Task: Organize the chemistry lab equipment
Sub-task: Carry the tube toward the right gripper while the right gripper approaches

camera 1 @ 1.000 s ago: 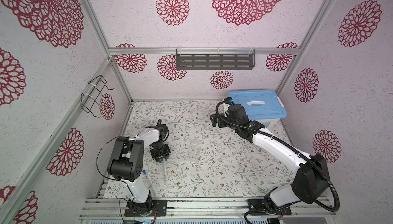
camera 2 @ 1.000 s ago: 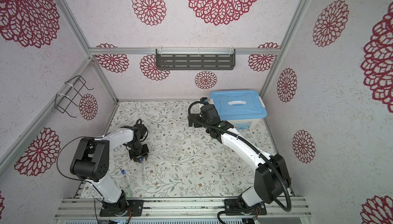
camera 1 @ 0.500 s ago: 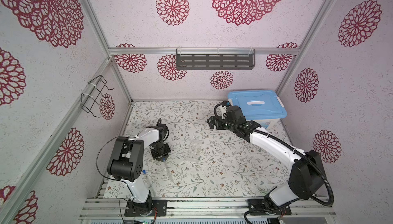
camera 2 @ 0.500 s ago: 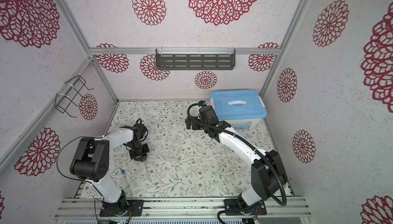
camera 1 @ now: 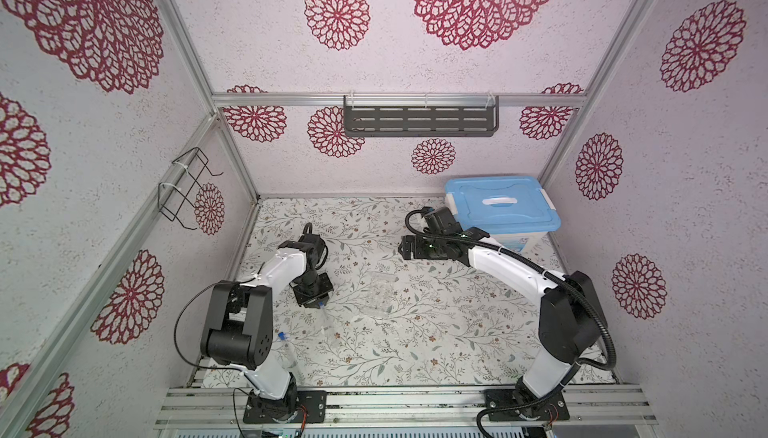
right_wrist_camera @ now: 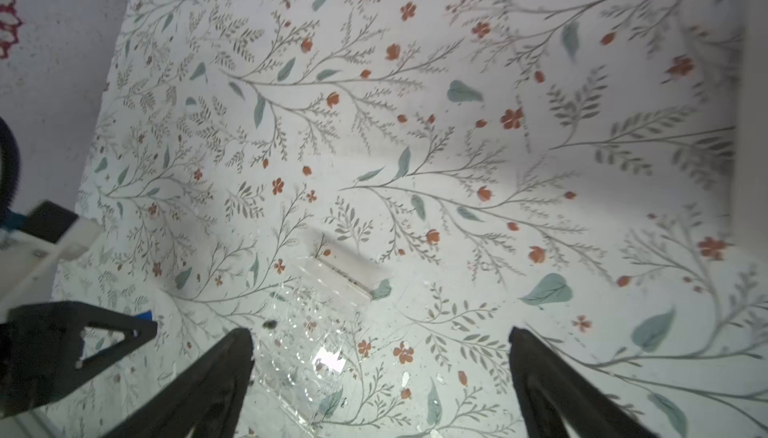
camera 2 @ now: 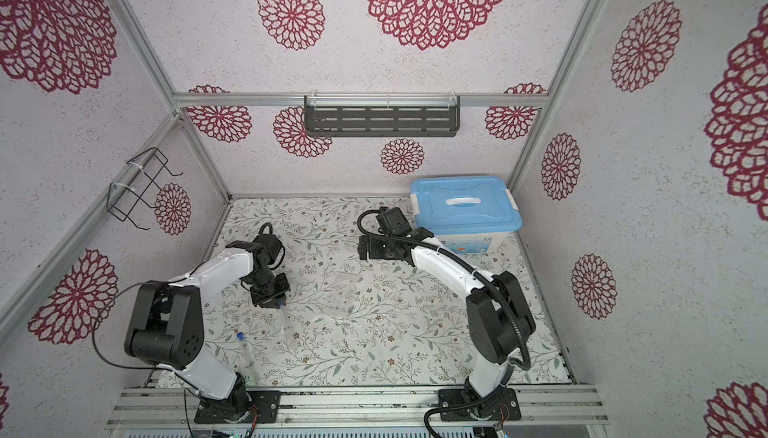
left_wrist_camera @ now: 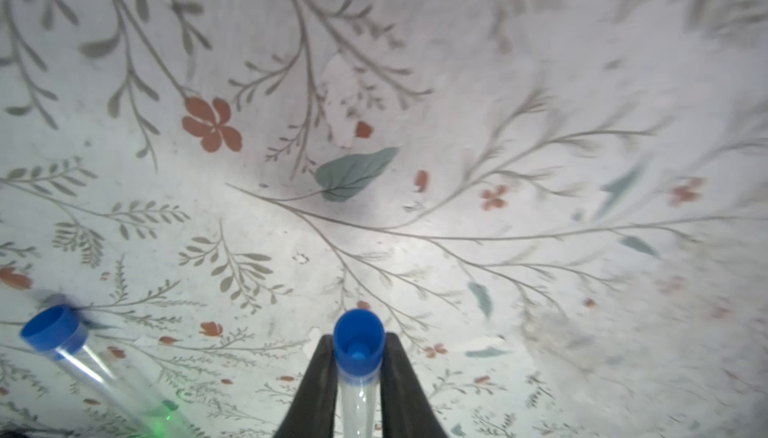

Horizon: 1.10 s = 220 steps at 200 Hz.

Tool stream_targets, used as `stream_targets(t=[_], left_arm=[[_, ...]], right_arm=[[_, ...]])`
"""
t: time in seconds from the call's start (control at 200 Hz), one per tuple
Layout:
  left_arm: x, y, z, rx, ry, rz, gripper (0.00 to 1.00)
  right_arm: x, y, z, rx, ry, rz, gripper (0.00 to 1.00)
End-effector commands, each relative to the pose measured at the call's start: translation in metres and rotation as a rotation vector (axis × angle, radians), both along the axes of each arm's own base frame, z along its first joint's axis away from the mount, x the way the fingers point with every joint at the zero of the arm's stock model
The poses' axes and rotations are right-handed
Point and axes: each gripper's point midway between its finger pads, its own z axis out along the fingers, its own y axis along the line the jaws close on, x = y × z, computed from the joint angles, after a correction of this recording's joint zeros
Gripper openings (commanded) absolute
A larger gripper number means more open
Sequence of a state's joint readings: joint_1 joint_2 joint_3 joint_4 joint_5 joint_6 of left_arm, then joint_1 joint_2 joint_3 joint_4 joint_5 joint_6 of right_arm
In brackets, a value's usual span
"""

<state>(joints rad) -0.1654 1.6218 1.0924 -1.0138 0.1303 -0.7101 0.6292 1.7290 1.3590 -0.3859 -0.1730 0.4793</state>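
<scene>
Viewing from above, writing: a pale label (camera 1: pixel 515 242) with blue print is carried on the side of the storage box (camera 1: pixel 498 207) (camera 2: pixel 463 207); the print is too small to be read.
Top views, storage box: translucent white tub with a glossy sky-blue lid and a moulded white handle, set at the far right corner of the table (camera 1: pixel 436 332).
Top views, table: covered with a matt floral sheet of grey-green sprigs and rust blossoms.
Top views, left gripper (camera 1: pixel 318 303) (camera 2: pixel 276 303): black and pointed downward at the left of the table. It is clamped on the capped end of the held tube (camera 1: pixel 326 321) (camera 2: pixel 284 320).
Top views, second tube (camera 1: pixel 286 346) (camera 2: pixel 244 346): slim, clear and blue-capped, laid flat near the left arm's base, apart from the held tube.
Top views, tube rack (camera 1: pixel 378 296) (camera 2: pixel 343 294): clear plastic, hardly told from the pattern, placed mid-table between the two grippers.
Top views, right gripper (camera 1: pixel 405 247) (camera 2: pixel 363 247): black, poised beside the storage box.
Left wrist view, left gripper (left_wrist_camera: pixel 358 344): two tapered black fingers are pressed against a smooth round blue cap, and the held tube (left_wrist_camera: pixel 357 402) is glass-clear below it.
Left wrist view, second tube (left_wrist_camera: pixel 54 332): same cap and same clear wall, with a green glint on its body.
Right wrist view, right gripper (right_wrist_camera: pixel 380 334): the jaws are spread wide and nothing is gripped.
Right wrist view, tube rack (right_wrist_camera: pixel 316 332): glossy, moulded with round wells, lying on the sheet.
Right wrist view, held tube (right_wrist_camera: pixel 144 316): only the blue cap is seen.
</scene>
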Motion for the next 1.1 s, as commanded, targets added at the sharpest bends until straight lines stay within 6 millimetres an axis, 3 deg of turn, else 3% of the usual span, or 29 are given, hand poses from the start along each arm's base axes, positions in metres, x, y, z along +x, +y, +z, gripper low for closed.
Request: stream_targets(t=[0.0,0.215,0.475,0.681,0.786,0.921,1.096], left_arm=[[0.017,-0.015,0.038,-0.092,-0.114,0.012,0.2],[0.047,-0.045,0.097,-0.1,-0.312,-0.126,0.21],[0.073,-0.095,0.142,-0.276,-0.524,-0.174,0.18],[0.074,-0.105,0.151,-0.315,-0.555,-0.187,0.18],[0.073,-0.107,0.151,-0.334,-0.549,-0.185,0.17],[0.072,-0.111,0.152,-0.353,-0.568,-0.188,0.17],[0.072,-0.114,0.157,-0.361,-0.598,-0.212,0.17]], right_arm=[[-0.043,0.056,0.029,0.246,0.036,0.276,0.97],[-0.072,0.091,0.049,0.395,-0.003,0.459,0.93],[-0.064,0.11,0.054,0.448,-0.111,0.5,0.89],[-0.064,0.131,0.064,0.552,-0.105,0.544,0.7],[-0.069,0.138,0.069,0.594,-0.092,0.565,0.67],[-0.073,0.145,0.064,0.586,-0.079,0.584,0.61],[-0.072,0.146,0.059,0.575,-0.077,0.58,0.43]])
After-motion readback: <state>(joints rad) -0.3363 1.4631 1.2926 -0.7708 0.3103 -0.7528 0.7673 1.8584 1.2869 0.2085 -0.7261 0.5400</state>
